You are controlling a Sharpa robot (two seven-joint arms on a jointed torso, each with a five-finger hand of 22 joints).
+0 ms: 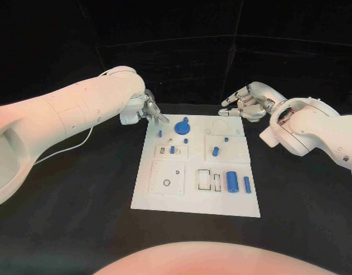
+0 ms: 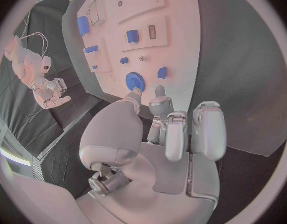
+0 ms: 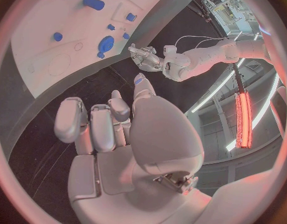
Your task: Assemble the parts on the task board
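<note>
Table point(image 1: 77, 189): black, matte, carrying the board.

Board point(image 1: 194, 203): a flat white rectangular plate lying in the middle of the table, its surface cut with outlined recesses, rectangular near the front and rounded toward the back.

Parts, near to far:
- Cylinder point(image 1: 232, 181): blue, smooth, lying lengthwise on the near right of the board.
- Pin point(image 1: 247, 184): blue, thin, lying just beside the cylinder, nearer the board's right edge.
- Block point(image 1: 172, 150): blue, small, sitting in a square recess at mid-board left.
- Peg point(image 1: 215, 151): blue, short, rounded, lying at mid-board right.
- Gear point(image 1: 183, 126): blue, round, toothed at the rim in the left wrist view point(image 2: 135, 80), lying at the far left of the board, with a few small blue studs around it.

Left robot hand point(image 1: 149, 111): silver, hanging over the board's far left corner, near the gear. Fingers are reaching forward, slightly apart, grasping nothing; in the left wrist view point(image 2: 174, 134) the fingertips are ending just short of the gear, and contact cannot be told.

Right robot hand point(image 1: 243, 103): silver, hovering at the board's far right corner. Fingers are curling loosely with gaps between them, released and holding nothing, as the right wrist view point(image 3: 112, 129) is showing.
</note>
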